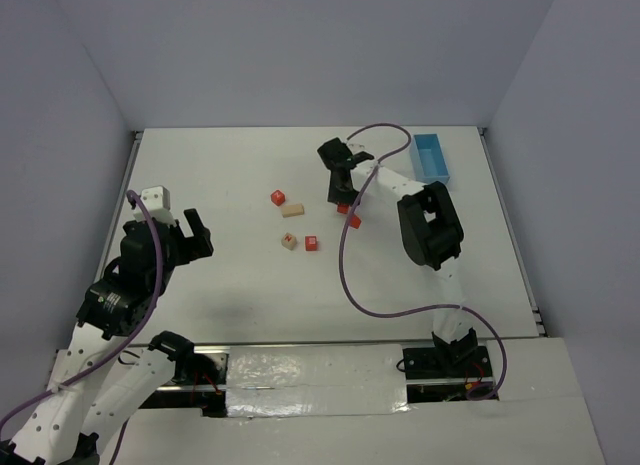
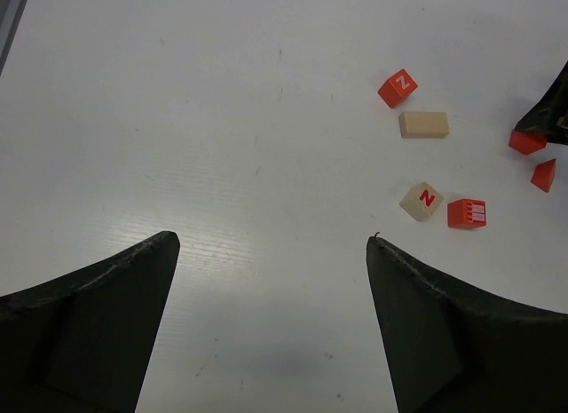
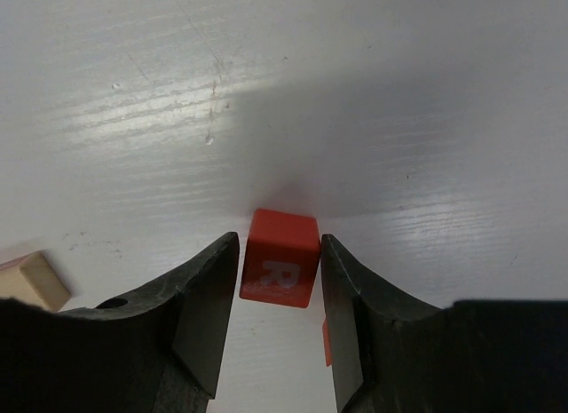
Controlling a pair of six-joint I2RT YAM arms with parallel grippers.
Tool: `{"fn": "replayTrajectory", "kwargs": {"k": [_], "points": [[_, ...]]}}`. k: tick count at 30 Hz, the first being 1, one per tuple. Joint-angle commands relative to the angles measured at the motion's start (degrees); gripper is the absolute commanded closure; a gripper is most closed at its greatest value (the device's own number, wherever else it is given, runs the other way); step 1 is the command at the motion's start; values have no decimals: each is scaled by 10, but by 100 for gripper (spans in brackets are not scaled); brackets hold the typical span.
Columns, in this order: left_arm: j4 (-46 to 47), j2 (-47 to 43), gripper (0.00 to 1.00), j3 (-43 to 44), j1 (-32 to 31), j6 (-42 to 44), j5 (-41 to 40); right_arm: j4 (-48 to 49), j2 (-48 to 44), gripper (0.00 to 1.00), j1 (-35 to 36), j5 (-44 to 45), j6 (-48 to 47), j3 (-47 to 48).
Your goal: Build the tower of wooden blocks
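My right gripper (image 3: 280, 242) stands over the table with its jaws pressed against both sides of a red cube marked R (image 3: 280, 258), which rests on the table. From above, this gripper (image 1: 340, 197) is at centre-right, with a red roof-shaped block (image 1: 353, 221) just beside it. Left of it lie a red cube (image 1: 278, 197), a tan oblong block (image 1: 292, 210), a tan cube (image 1: 289, 241) and another red cube (image 1: 311, 243). My left gripper (image 1: 195, 230) hovers far to the left, open and with nothing in it (image 2: 273, 244).
A light-blue tray (image 1: 431, 157) stands at the back right, beyond the right arm. A purple cable (image 1: 345, 265) loops over the table in front of the right arm. The tan oblong block (image 3: 31, 280) shows at the left edge of the right wrist view.
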Motion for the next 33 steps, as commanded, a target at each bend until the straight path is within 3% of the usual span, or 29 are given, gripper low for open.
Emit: {"fn": "replayTrajectory", "kwargs": {"k": [1, 9, 21, 33], "points": [[23, -3, 0, 1, -3, 9, 2, 13, -2, 52, 8, 13, 11, -11], [24, -6, 0, 0, -3, 9, 3, 22, -16, 73, 20, 15, -13, -19], [23, -7, 0, 0, -3, 9, 1, 11, -87, 72, 93, 22, -22, -82], [23, -6, 1, 0, -6, 9, 0, 33, -102, 67, 108, -10, -17, -129]]}}
